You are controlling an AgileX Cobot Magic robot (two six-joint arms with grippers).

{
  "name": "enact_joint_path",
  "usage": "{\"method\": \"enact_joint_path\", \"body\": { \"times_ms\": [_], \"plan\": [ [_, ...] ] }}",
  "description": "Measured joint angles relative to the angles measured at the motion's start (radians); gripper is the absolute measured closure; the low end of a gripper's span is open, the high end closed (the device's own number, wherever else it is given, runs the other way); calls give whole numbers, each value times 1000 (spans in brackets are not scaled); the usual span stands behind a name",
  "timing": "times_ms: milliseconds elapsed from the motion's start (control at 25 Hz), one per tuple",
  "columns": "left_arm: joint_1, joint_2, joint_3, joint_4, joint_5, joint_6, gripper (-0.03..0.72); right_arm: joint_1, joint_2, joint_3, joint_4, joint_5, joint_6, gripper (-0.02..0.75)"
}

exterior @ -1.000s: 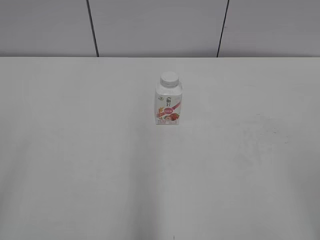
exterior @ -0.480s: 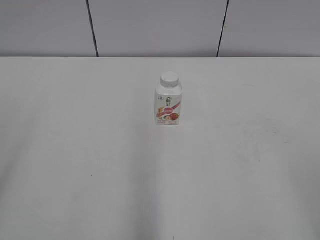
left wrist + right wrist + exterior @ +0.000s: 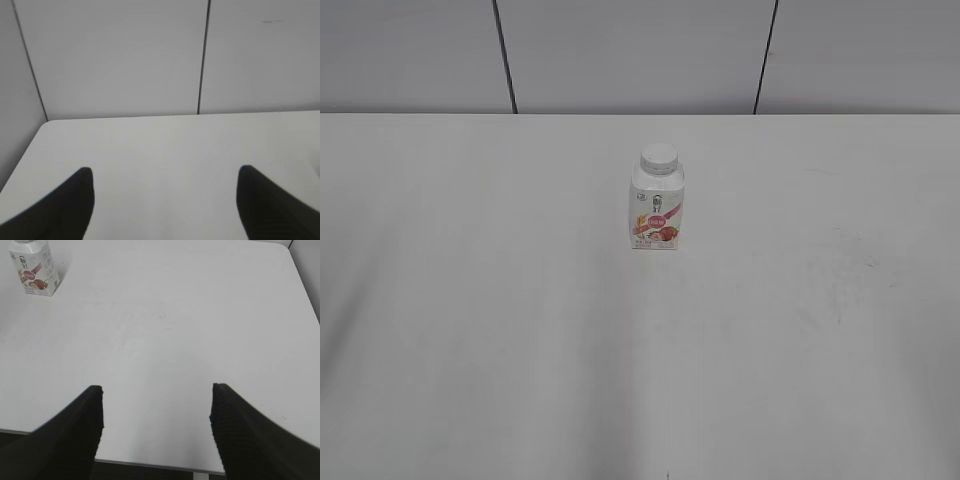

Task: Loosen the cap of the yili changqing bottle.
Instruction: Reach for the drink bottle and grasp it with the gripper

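Yili changqing bottle (image 3: 657,208) stands upright mid-worktop (image 3: 480,330), white cap (image 3: 659,157) on. Left gripper (image 3: 165,200) and right gripper (image 3: 156,412) are both spread wide, empty, well apart from it.

The yili changqing bottle (image 3: 657,212) looks like smooth white plastic with a faintly glossy printed label; its cap (image 3: 659,157) is plain white plastic. The table (image 3: 480,300) is matt white, smooth; both grippers' jaws are matt black.
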Motion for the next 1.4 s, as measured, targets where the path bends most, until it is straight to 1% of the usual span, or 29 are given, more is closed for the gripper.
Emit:
{"method": "enact_joint_path", "body": {
  "times_ms": [200, 320, 400, 480, 560, 640, 840, 1000, 1040, 1160, 1200, 1320, 1400],
  "plan": [
    [-116, 235, 0, 35, -195, -1, 151, 0, 0, 0, 0, 0, 0, 206],
    [-170, 407, 0, 64, -325, -10, 151, 0, 0, 0, 0, 0, 0, 206],
    [-204, 493, 0, 120, -407, -43, 151, 0, 0, 0, 0, 0, 0, 206],
    [-231, 581, 0, 181, -488, -106, 151, 0, 0, 0, 0, 0, 0, 206],
    [-244, 653, 0, 267, -580, -173, 151, 0, 0, 0, 0, 0, 0, 206],
    [-247, 720, 0, 355, -659, -249, 151, 0, 0, 0, 0, 0, 0, 206],
    [-248, 837, 0, 565, -795, -385, 151, 0, 0, 0, 0, 0, 0, 206],
    [-243, 920, -1, 673, -892, -466, 151, 0, 0, 0, 0, 0, 0, 206],
    [-229, 944, -5, 717, -918, -490, 151, 0, 0, 0, 0, 0, 0, 206],
    [-171, 1027, -48, 929, -989, -557, 151, 0, 0, 0, 0, 0, 0, 206],
    [-153, 1060, -67, 981, -1019, -570, 151, 0, 0, 0, 0, 0, 0, 206],
    [-116, 1155, -122, 1101, -1126, -587, 151, 0, 0, 0, 0, 0, 0, 206],
    [-104, 1214, -178, 1173, -1154, -591, 151, 0, 0, 0, 0, 0, 0, 206]
  ]
}}
